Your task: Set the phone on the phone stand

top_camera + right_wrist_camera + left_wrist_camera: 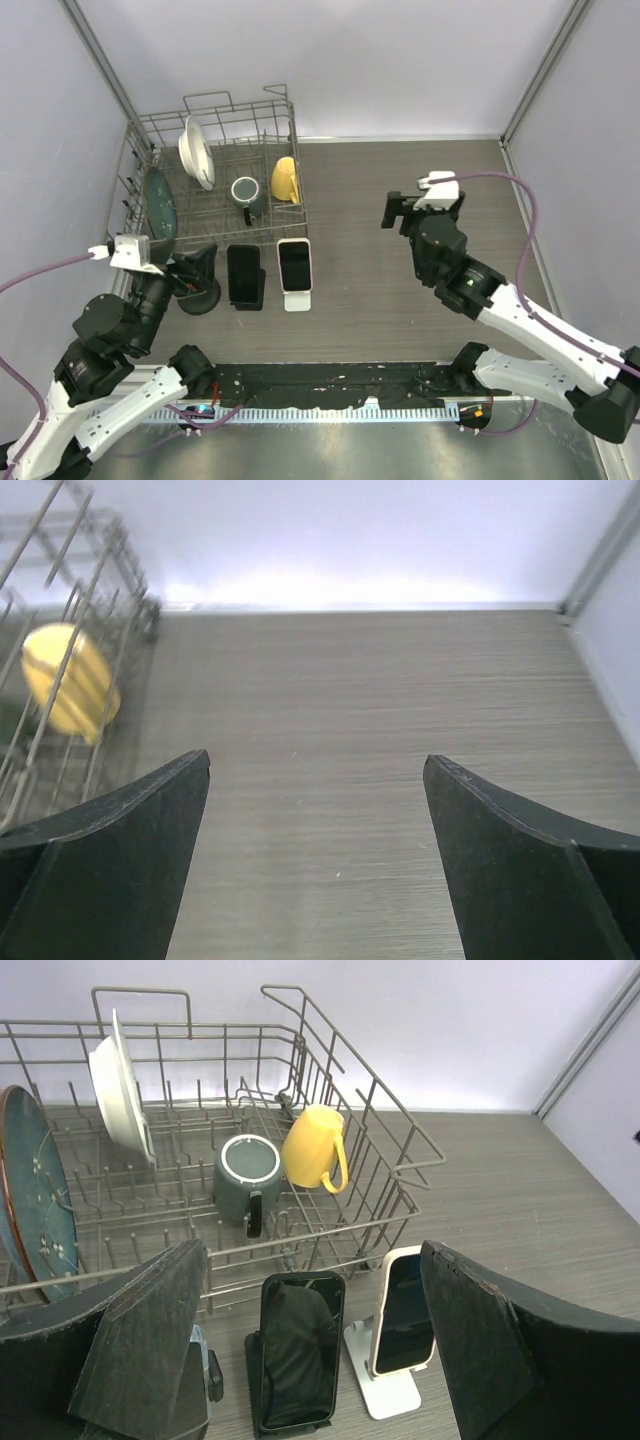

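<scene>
I see my left gripper (197, 274) and right gripper (315, 765) wide open and empty, the black phone (244, 272) and white phone (294, 263) propped on 2 stands (297, 300).

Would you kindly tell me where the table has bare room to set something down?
Free: the table right of the white phone, under the open right pincer. Crowded: the dish rack, with the black phone and left pincer before it.
</scene>
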`<state>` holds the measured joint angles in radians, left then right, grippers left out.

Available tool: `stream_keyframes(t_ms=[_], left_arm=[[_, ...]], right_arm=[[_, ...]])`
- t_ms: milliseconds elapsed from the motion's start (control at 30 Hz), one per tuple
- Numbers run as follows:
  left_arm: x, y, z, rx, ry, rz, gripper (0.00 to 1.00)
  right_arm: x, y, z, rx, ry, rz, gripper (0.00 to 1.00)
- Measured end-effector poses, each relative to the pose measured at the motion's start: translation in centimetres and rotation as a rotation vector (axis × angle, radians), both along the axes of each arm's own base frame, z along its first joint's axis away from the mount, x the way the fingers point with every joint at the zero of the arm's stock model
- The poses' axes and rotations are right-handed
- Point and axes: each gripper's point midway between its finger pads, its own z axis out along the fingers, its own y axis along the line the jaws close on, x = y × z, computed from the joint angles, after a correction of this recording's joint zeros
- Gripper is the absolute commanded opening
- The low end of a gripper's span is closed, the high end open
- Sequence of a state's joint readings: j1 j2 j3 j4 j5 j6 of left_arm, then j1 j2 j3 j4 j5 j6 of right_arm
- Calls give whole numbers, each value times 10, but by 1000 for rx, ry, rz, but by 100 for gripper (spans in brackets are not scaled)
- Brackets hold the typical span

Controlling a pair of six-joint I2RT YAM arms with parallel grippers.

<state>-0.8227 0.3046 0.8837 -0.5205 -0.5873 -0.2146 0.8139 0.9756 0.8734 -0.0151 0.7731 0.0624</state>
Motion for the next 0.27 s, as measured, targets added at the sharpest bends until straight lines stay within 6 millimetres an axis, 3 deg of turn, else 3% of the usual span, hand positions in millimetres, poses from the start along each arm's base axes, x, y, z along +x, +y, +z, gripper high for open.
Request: stream_keyframes(t_ms=[67,267], left_arm=[[-2,3,5,-17,-3,3,93],[-10,11,27,-68,-37,4,95]], right_arm=[[-6,-22,14,40,-48,-91,94],[-28,-64,59,157,-165,-198,94]])
